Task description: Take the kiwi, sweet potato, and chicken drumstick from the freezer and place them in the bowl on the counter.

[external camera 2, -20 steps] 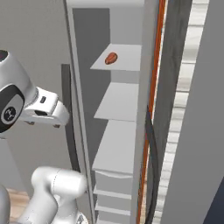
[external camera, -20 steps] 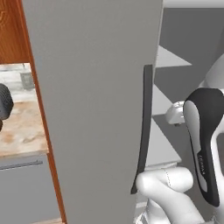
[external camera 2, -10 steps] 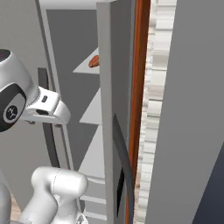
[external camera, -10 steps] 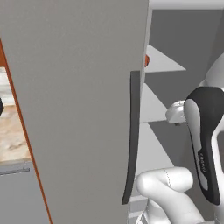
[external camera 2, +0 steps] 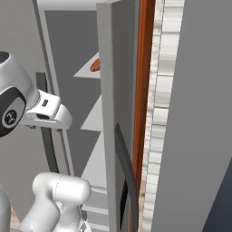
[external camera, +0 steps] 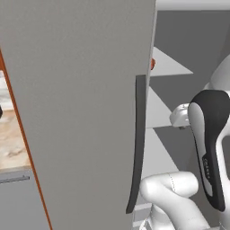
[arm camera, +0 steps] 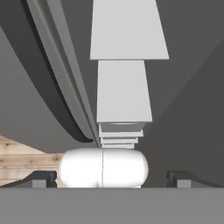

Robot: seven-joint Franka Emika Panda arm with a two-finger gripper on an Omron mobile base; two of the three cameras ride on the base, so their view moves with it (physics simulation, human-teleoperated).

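The tall freezer (external camera: 81, 103), flat matte grey door w/ a long dark vertical handle (external camera: 137, 143), stands open; its pale grey shelves (arm camera: 124, 89) step back inside. On an upper shelf, just past the door edge, sits a small reddish-brown rounded item (external camera 2: 95, 65), partly hidden, so can't tell if it's the sweet potato or the drumstick; kiwi not made out. End effector (arm camera: 111, 177): fingertips (arm camera: 41, 178) set wide apart at the bottom of the hand view, nothing between them, pointing down outside the freezer, in front of its shelves. Beige marbled surface (external camera: 13, 143) shows as a sliver left of the freezer door. Judgement on handling: frozen items prob. stiff, hard, a bit slick w/ frost. Kiwi light and small, take across its middle. Sweet potato heavier, tapered, so grip at the thickest part, across the short axis. Drumstick uneven, so clamp the meaty end, not the thin bone, or it may pivot. Open space above leaves ample headroom; approach from the front, level.
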